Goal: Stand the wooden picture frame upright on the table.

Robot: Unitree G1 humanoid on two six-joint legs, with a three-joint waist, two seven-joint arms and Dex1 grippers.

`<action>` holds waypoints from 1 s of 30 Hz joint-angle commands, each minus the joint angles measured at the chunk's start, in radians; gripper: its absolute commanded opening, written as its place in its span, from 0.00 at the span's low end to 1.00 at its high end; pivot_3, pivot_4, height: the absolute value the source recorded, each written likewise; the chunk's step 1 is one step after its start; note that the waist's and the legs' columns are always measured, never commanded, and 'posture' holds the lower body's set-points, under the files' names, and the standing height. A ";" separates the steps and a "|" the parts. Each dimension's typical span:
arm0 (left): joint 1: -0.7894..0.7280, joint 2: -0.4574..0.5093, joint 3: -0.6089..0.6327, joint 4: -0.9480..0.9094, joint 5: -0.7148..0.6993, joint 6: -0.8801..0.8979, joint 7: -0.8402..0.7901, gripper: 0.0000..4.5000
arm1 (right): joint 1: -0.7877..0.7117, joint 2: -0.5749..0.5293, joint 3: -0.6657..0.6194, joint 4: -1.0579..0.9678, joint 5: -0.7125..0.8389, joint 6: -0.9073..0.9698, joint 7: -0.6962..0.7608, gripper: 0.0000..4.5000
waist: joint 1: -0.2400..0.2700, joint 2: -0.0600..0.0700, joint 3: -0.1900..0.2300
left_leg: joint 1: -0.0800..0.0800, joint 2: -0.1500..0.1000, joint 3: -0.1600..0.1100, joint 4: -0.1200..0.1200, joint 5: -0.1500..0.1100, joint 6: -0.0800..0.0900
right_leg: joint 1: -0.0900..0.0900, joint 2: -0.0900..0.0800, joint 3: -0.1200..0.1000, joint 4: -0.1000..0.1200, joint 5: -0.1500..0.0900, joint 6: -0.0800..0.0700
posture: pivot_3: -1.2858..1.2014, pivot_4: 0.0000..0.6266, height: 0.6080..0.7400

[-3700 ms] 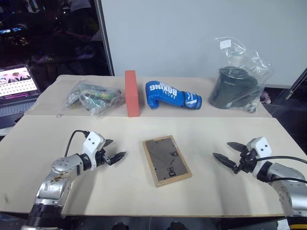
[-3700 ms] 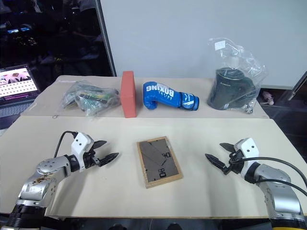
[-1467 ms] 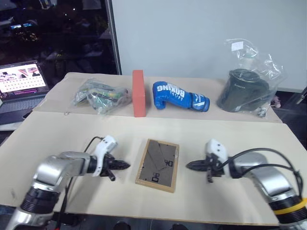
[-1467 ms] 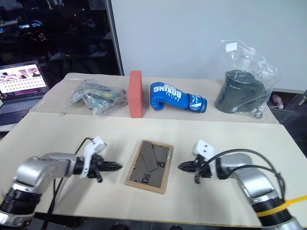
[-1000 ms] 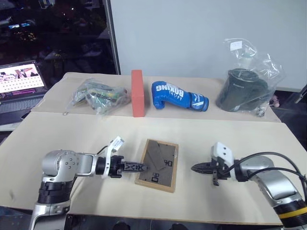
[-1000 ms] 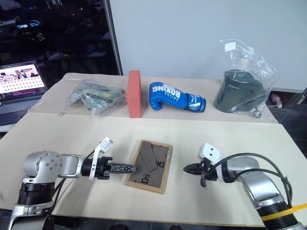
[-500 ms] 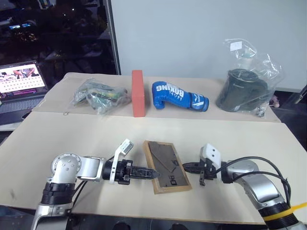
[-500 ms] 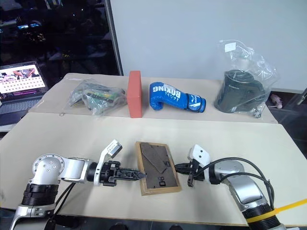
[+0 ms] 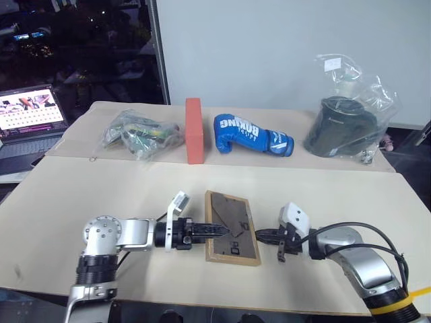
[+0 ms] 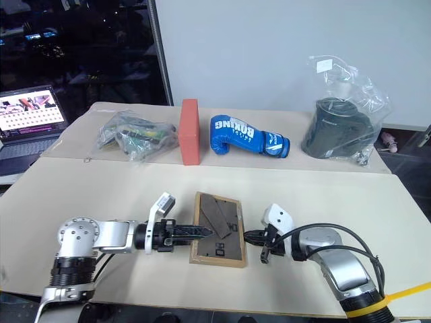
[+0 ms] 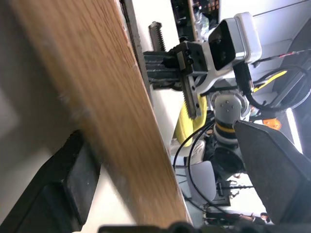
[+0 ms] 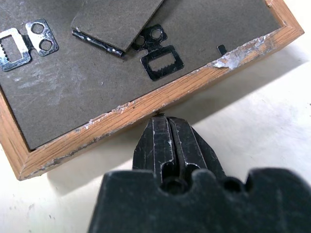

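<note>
Two end effectors flank the wooden picture frame (image 9: 231, 227), back-up on the tabletop (image 9: 81, 195). Left end effector (image 9: 217, 231) straddles its edge, jaws wide. Right wrist view shows right end effector (image 12: 167, 133) closed, tips against the wood.

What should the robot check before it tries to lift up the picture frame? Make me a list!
1. Wooden picture frame lying back side up on the table, so its stand can be reached: ok.
2. Left end effector open, one finger over the frame's left edge and one under it, as the left wrist view shows: ok.
3. Right end effector shut, tips against the frame's right edge to brace it: ok.
4. Fold-out stand opened out: not ok, it lies nearly flat on the back panel.
5. Room to stand the frame: ok, the orange-red block and boxing glove sit well behind it.
6. Grip firm enough to tip it: cannot tell.
</note>
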 commanded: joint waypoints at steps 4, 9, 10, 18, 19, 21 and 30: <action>0.005 0.035 0.028 -0.012 -0.021 0.014 0.001 0.74 | -0.009 -0.003 -0.011 -0.039 0.017 0.014 -0.003 0.00 | -0.001 0.000 0.000 | 0.000 0.000 -0.001 -0.005 0.002 -0.002 | 0.000 0.000 0.000 -0.003 0.002 -0.001 | 0.52 0.24 0.59; 0.007 0.071 0.015 -0.024 -0.023 0.011 -0.023 0.33 | -0.018 -0.010 -0.029 -0.030 0.023 0.014 0.000 0.00 | 0.001 0.000 0.000 | 0.000 0.000 -0.001 -0.008 0.003 -0.002 | 0.000 0.000 0.000 -0.008 0.004 0.000 | 0.52 0.24 0.59; 0.003 0.064 0.010 -0.020 -0.006 -0.001 -0.018 0.26 | -0.018 -0.012 -0.047 -0.032 0.037 0.020 -0.002 0.00 | 0.001 0.000 0.000 | 0.000 0.000 -0.001 -0.008 0.003 -0.002 | 0.001 0.000 0.000 -0.010 0.005 0.000 | 0.52 0.24 0.59; -0.044 0.071 0.018 -0.038 0.040 -0.031 -0.035 0.26 | -0.087 -0.138 -0.458 0.028 0.358 0.222 0.020 0.00 | 0.015 0.000 0.000 | -0.001 -0.001 -0.001 -0.008 0.003 -0.002 | 0.001 -0.001 0.000 -0.013 0.007 0.001 | 0.52 0.24 0.59; -0.048 0.085 0.017 -0.041 0.045 -0.032 -0.042 0.26 | -0.121 -0.151 -0.482 0.029 0.408 0.262 0.025 0.07 | 0.011 0.000 0.000 | -0.001 -0.001 -0.001 -0.008 0.003 -0.002 | 0.001 -0.001 0.000 -0.013 0.007 0.001 | 0.52 0.24 0.59; -0.059 0.101 0.008 -0.036 0.062 -0.039 -0.049 0.26 | -0.191 -0.158 -0.495 0.023 0.507 0.366 0.020 0.19 | 0.001 0.000 0.000 | 0.000 -0.001 -0.001 -0.010 0.005 0.000 | 0.000 0.000 0.000 -0.012 0.008 0.000 | 0.52 0.24 0.59; -0.181 0.019 0.040 0.016 0.057 -0.032 -0.002 0.26 | -0.342 -0.064 -0.251 0.008 0.505 0.451 -0.009 0.86 | 0.003 0.000 0.001 | -0.003 -0.003 -0.005 -0.011 0.006 0.001 | 0.000 0.000 0.000 -0.016 0.010 0.002 | 0.52 0.24 0.59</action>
